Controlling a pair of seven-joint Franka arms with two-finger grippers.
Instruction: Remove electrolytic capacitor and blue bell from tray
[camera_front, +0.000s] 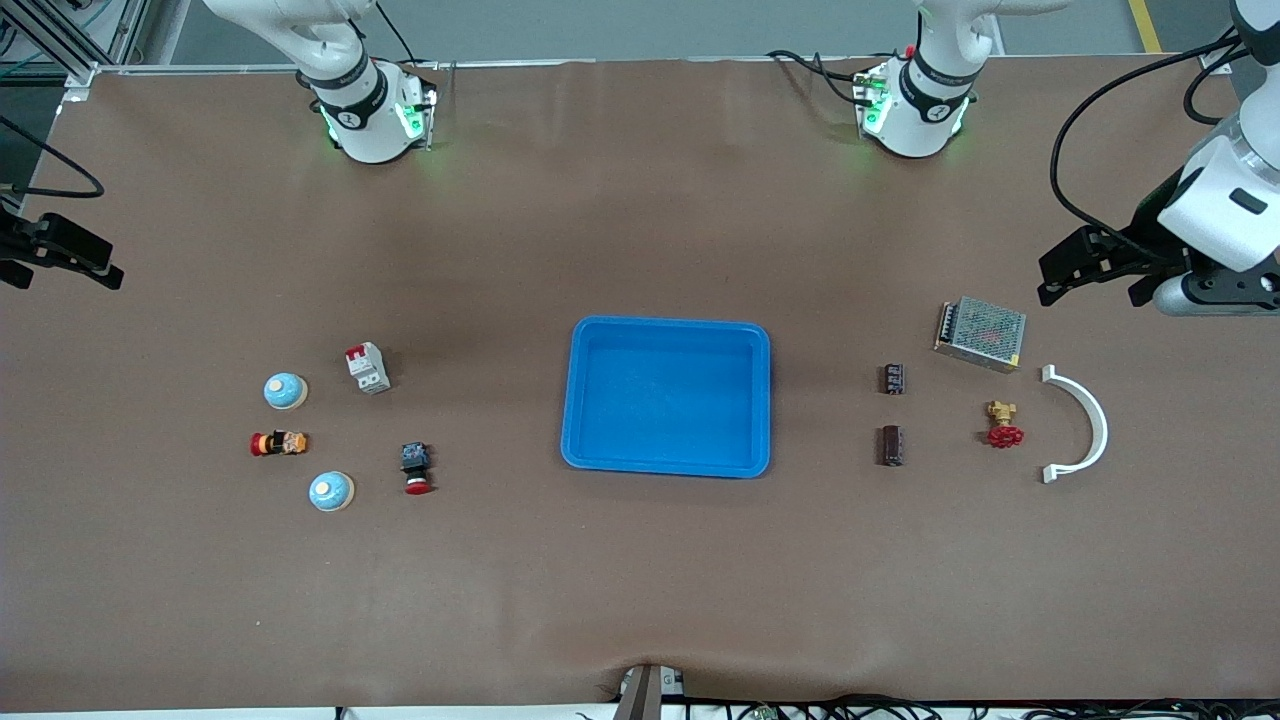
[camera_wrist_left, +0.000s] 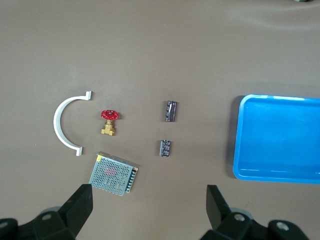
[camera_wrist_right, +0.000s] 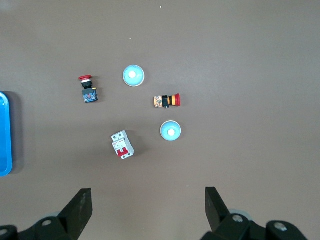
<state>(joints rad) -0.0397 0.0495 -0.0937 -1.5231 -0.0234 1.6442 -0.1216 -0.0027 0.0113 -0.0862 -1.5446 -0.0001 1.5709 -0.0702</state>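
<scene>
Tray (camera_front: 756, 400) mid-table, apparently empty; two capacitors (camera_front: 893, 379) out toward left arm's end, two blue bells (camera_front: 285, 391) toward right arm's. Removal seemingly done. Left gripper (camera_front: 1090, 278) and right gripper (camera_front: 65, 262) high, jaws spread wide, holding nothing. Next: left arm draws back a little farther, right arm waits.

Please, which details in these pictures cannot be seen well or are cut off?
- Tray: the right wrist view's edge cuts it; only one end shows.
- Left gripper and right gripper: wrist views cut off the finger bases.
- Capacitors: markings too small in the front view.
- Both arms: upper links leave the front view.
</scene>
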